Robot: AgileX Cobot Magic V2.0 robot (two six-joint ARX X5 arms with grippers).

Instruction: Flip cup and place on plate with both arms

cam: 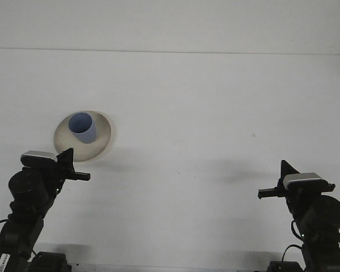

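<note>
Front view: cup upright on the plate

The blue cup [83, 127] stands mouth-up on the beige plate [102, 137], nothing visible inside it. Left gripper [67, 158] sits just below the plate's rim, fingers together. Right gripper [285, 169], well apart, fingers together too.
</note>
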